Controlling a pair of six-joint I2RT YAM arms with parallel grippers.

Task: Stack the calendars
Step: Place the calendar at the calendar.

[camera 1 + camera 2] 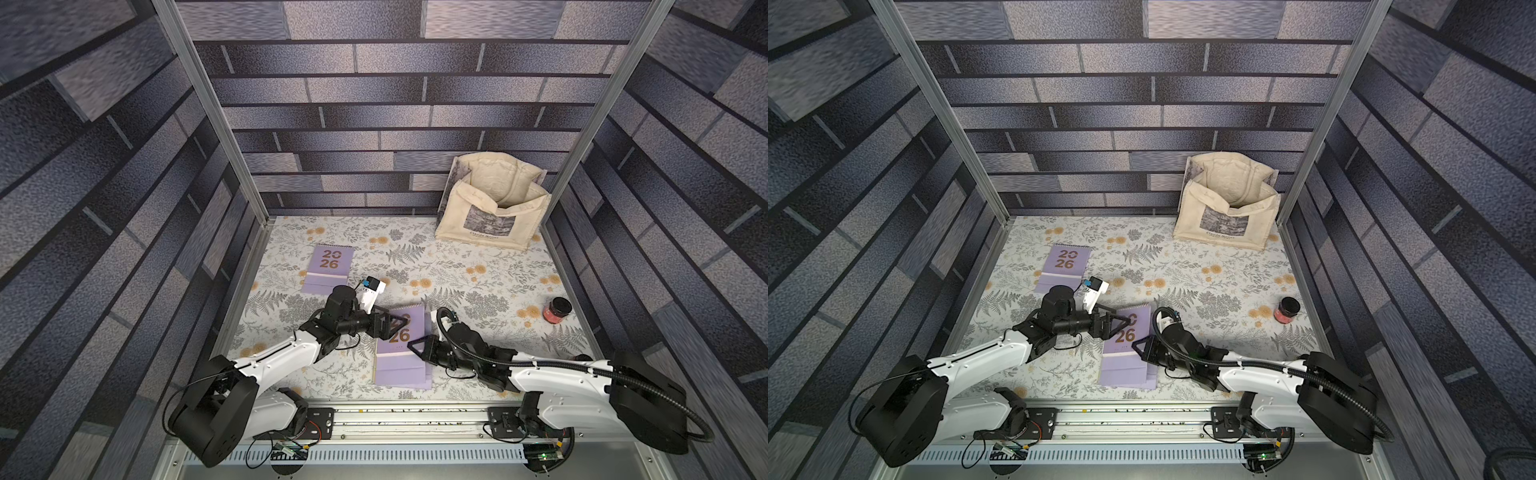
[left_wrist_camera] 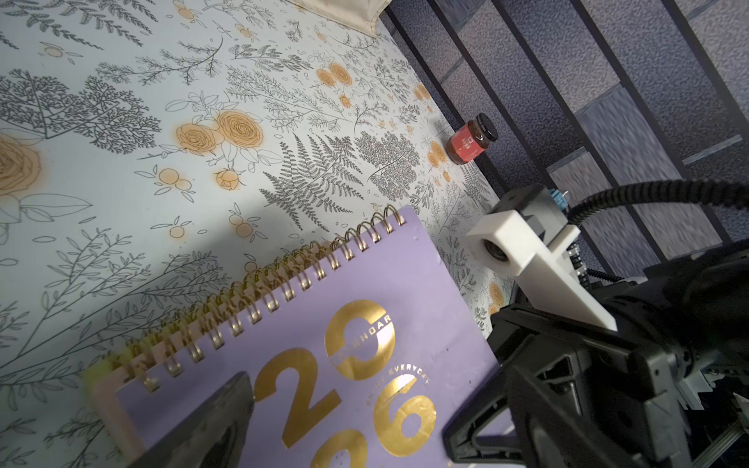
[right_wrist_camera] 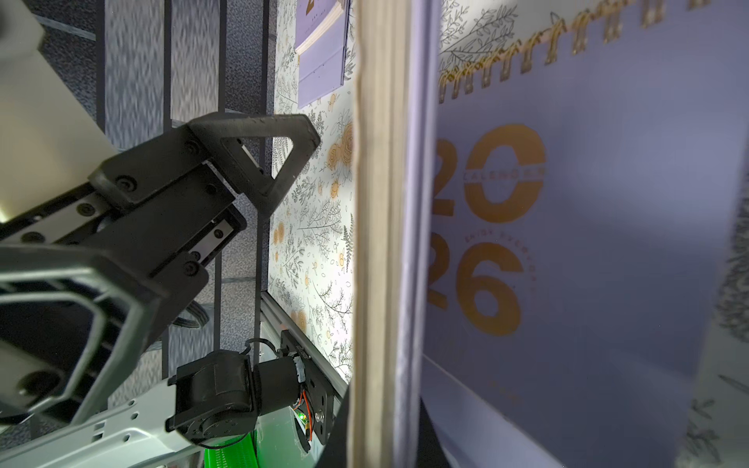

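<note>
In both top views, a stack of calendars (image 1: 402,376) lies near the table's front middle, with a lone lavender calendar (image 1: 328,270) well apart. The left gripper (image 1: 392,326) hangs released above the stack. In the left wrist view, the gold spiral wire (image 2: 283,283) is shown. In the right wrist view, the right gripper (image 1: 415,345) appears clenched on the top lavender calendar (image 3: 385,243) by its side edge. The calendars are judged light, stiff and slippery, best pinched at a plain edge.

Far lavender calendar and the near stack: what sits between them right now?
Only the left arm's wrist and its white camera, hanging over the floral tabletop; both top views show it.
</note>
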